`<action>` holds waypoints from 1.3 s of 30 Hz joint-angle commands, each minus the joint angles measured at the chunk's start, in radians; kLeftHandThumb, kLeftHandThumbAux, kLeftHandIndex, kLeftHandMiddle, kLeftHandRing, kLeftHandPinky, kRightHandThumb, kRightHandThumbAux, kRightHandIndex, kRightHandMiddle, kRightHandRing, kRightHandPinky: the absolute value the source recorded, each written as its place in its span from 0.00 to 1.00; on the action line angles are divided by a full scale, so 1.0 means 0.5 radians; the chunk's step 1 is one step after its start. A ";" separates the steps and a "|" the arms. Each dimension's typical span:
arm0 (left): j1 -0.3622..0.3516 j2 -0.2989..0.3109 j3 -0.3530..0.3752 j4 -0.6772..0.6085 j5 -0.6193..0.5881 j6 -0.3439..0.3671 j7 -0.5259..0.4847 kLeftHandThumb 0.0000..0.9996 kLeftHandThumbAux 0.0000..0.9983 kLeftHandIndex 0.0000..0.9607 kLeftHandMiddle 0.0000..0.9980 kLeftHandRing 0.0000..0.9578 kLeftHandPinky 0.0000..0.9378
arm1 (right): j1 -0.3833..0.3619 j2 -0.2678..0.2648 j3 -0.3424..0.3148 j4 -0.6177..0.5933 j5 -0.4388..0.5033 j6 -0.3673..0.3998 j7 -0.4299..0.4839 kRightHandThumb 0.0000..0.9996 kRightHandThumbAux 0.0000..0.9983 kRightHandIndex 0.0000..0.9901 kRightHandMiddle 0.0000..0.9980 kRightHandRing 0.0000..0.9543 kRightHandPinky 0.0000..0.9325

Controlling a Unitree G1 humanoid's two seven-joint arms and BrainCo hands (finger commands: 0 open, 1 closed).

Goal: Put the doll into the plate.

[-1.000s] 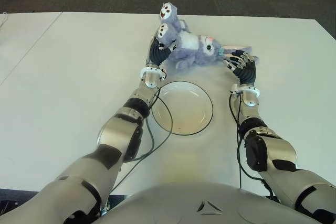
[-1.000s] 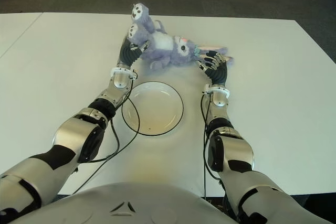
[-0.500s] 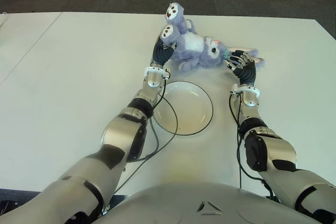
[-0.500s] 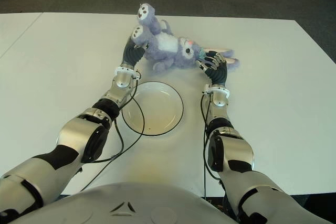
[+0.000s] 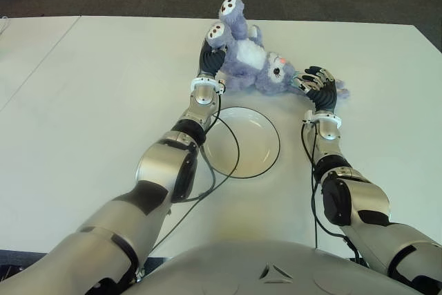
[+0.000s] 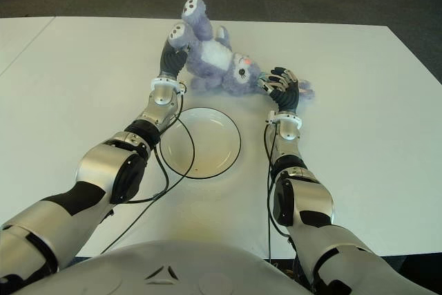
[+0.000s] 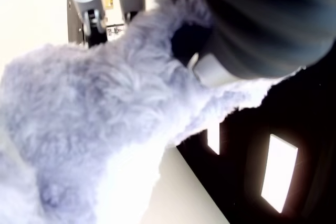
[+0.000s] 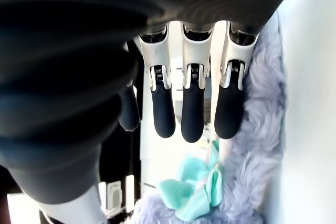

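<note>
The doll is a purple plush rabbit with a white belly, lying on the white table just beyond the plate. My left hand is shut on one of its legs and holds the feet raised; in the left wrist view, fur fills the grasp. My right hand shows at the doll's head, its fingers fairly straight over the long ears and near a teal bow. The plate, white with a dark rim, holds nothing and sits between my forearms.
Black cables run from my left arm over the plate's left rim. Another cable follows my right forearm. The table's far edge borders dark carpet.
My left hand has swung the doll's legs up and farther away. The doll's head has slid nearer and toward my right hand, which has barely moved.
</note>
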 commanded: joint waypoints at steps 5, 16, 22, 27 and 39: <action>-0.097 -0.027 0.031 0.081 0.029 0.080 0.157 0.72 0.69 0.46 0.80 0.84 0.83 | 0.531 0.177 0.040 0.312 -0.053 0.097 -0.072 0.12 0.84 0.29 0.31 0.33 0.35; -0.077 -0.042 0.123 0.086 -0.070 0.108 0.068 0.72 0.69 0.46 0.84 0.90 0.91 | 0.524 0.180 0.051 0.314 -0.059 0.109 -0.101 0.10 0.85 0.28 0.31 0.32 0.33; -0.073 -0.038 0.154 0.094 -0.082 0.134 0.056 0.71 0.70 0.46 0.85 0.90 0.91 | 0.520 0.184 0.039 0.315 -0.042 0.124 -0.078 0.11 0.86 0.28 0.31 0.33 0.35; -0.072 -0.015 0.161 0.096 -0.059 0.158 0.076 0.71 0.70 0.46 0.85 0.90 0.91 | 0.522 0.176 0.063 0.317 -0.069 0.132 -0.106 0.10 0.85 0.28 0.31 0.33 0.36; -0.120 0.096 0.124 0.066 0.020 0.094 0.081 0.70 0.70 0.46 0.84 0.89 0.89 | 0.524 0.181 0.061 0.316 -0.046 0.126 -0.080 0.13 0.85 0.29 0.31 0.32 0.35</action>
